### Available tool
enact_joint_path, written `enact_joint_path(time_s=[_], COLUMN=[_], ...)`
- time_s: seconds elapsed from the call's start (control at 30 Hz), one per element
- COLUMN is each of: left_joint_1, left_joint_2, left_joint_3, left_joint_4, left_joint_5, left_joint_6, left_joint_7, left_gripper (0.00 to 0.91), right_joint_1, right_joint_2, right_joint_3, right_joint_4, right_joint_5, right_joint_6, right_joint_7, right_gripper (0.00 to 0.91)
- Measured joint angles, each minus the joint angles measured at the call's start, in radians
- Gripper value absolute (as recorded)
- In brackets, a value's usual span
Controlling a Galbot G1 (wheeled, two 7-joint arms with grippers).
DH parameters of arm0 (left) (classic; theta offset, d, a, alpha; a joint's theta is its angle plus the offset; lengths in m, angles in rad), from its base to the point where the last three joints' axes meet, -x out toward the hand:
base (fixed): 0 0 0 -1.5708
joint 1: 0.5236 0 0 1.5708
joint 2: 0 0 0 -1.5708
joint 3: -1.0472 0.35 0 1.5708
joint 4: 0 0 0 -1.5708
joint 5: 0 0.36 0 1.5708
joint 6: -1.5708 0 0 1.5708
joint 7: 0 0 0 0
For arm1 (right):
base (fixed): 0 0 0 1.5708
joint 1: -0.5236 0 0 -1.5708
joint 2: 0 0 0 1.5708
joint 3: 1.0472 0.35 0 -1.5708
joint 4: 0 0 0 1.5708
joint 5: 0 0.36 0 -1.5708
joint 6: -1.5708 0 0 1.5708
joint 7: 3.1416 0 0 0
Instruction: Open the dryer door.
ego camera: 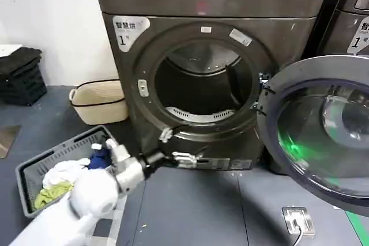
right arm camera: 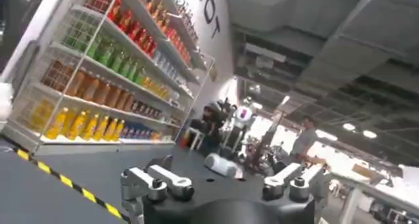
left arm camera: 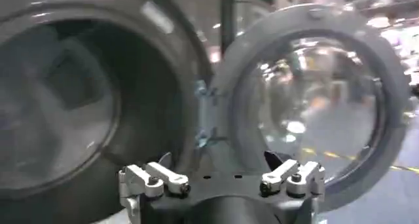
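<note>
The dryer door hangs swung wide on its hinge at the right of the drum opening, inner grey side and glass facing the room, so the job looks done; at most the arm needs to draw clear. The left pincer hovers low before the machine's front, fingers spread apart and holding nothing. The right pincer points off toward shelves of bottles, also parted and empty. A sticker on the dryer shows Chinese characters and a "1".
</note>
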Motion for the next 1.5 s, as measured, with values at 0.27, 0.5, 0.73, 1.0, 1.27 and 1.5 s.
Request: enact_joint_path(time_s=[0.27,0.5,0.73,1.0,1.27,1.5], left_joint_1=[0.173,0.233,0.241,0.235,0.219,0.212], left_joint_2=[0.031,0.056,0.092,0.123,0.144,0.176], left_joint_3=[-0.249,-0.463,-0.630,-0.711,-0.710,-0.656], left_joint_4=[-0.027,0.001,0.061,0.151,0.260,0.289], left_joint_5=[-0.078,-0.236,-0.380,-0.557,-0.793,-0.968], left_joint_6=[0.092,0.252,0.366,0.366,0.365,0.365], left_joint_7=[-0.092,-0.248,-0.360,-0.541,-0.775,-0.904], left_gripper=[0.907,0.907,0.907,0.907,0.907,0.907], right_joint_1=[0.014,0.031,0.046,0.050,0.050,0.049], right_joint_2=[0.000,-0.051,-0.105,-0.144,-0.150,-0.149], right_joint_3=[-0.040,-0.075,-0.099,-0.128,-0.140,-0.136], right_joint_4=[-0.014,-0.024,-0.034,-0.042,-0.043,-0.041], right_joint_5=[0.017,0.024,0.023,0.028,0.045,0.050], right_joint_6=[-0.022,-0.034,-0.048,-0.050,-0.051,-0.050], right_joint_7=[-0.005,-0.007,-0.010,-0.021,-0.022,-0.023], right_gripper=[0.907,0.907,0.907,0.907,0.907,0.907])
